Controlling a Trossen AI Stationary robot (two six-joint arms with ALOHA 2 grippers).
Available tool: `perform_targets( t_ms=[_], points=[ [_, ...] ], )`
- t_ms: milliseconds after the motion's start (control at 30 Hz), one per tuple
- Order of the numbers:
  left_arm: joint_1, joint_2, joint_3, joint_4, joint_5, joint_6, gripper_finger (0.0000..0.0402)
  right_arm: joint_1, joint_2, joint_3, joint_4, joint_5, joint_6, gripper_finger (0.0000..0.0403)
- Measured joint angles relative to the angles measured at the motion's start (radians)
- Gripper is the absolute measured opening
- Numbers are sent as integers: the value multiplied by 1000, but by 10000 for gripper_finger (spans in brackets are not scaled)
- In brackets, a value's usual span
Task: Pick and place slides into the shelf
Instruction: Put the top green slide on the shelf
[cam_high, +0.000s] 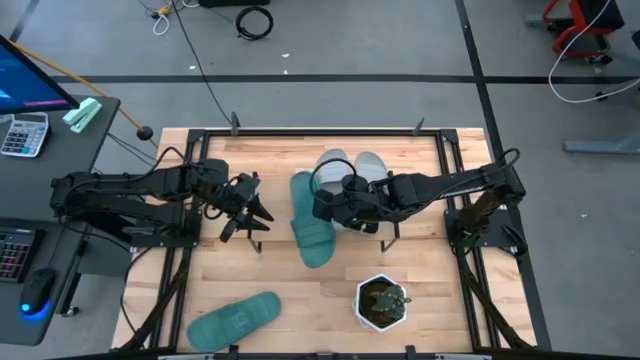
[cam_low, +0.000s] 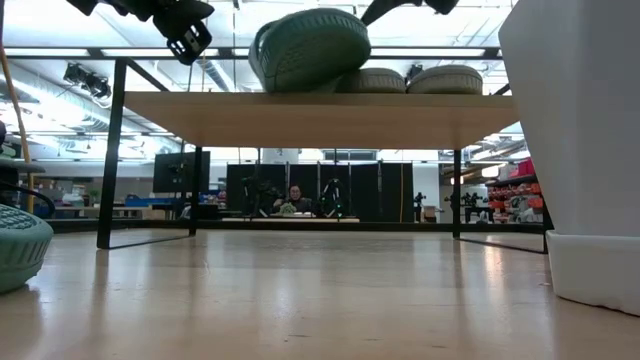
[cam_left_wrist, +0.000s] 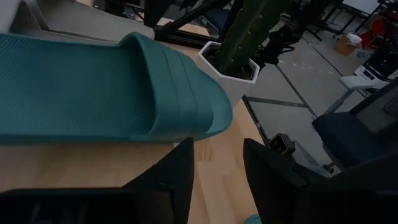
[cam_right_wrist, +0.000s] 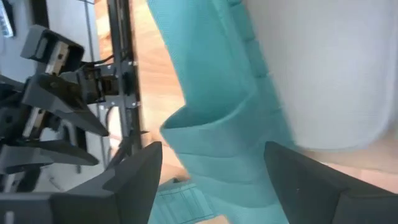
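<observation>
Quick status from my end. The teal slide (cam_high: 312, 222) is lying on the shelf (cam_low: 320, 118), about mid-table and running near to far. From the low camera it sits up on the board's left half (cam_low: 310, 48) and looks bulkier than its neighbours. Just right of it, at the far side of the board, are the two grey slides (cam_high: 335, 165) (cam_high: 370, 165), side by side and flat on the shelf.

The right gripper (cam_high: 325, 205) reaches in from the right and sits right at that teal slide's right edge. Its wrist cam shows the fingers (cam_right_wrist: 134, 180) spread wide, with the teal strap (cam_right_wrist: 211, 137) in the gap ahead of them. I'd call it open. I can't tell if either finger is actually touching the rubber.

The left gripper (cam_high: 250, 210) is just left of the same slide, pointing at it and a bit apart from it. Its fingers (cam_left_wrist: 180, 174) are partly apart with nothing between them, so it's empty.

The other teal slide (cam_high: 235, 320) is down on the tabletop at the near left, well away from the shelf. A white pot (cam_high: 382, 300) with a cactus stands near-right of the shelf slide. Across the room, someone is sitting at a desk (cam_low: 295, 200).
</observation>
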Motion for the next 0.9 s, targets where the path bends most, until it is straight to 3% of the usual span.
perform_targets(
  t_ms=[300,533,700,900],
  points=[
    [0,0,0,-7,0,-6,141,0,-2,1,-29,-20,-32,272],
    [0,0,0,-3,-48,64,158,-4,-5,1,-32,-22,-166,272],
    [0,3,0,86,-68,141,179,-6,-5,1,-31,-19,-214,272],
    [-29,100,0,206,-68,132,204,-6,-11,1,20,6,-268,272]
  ],
)
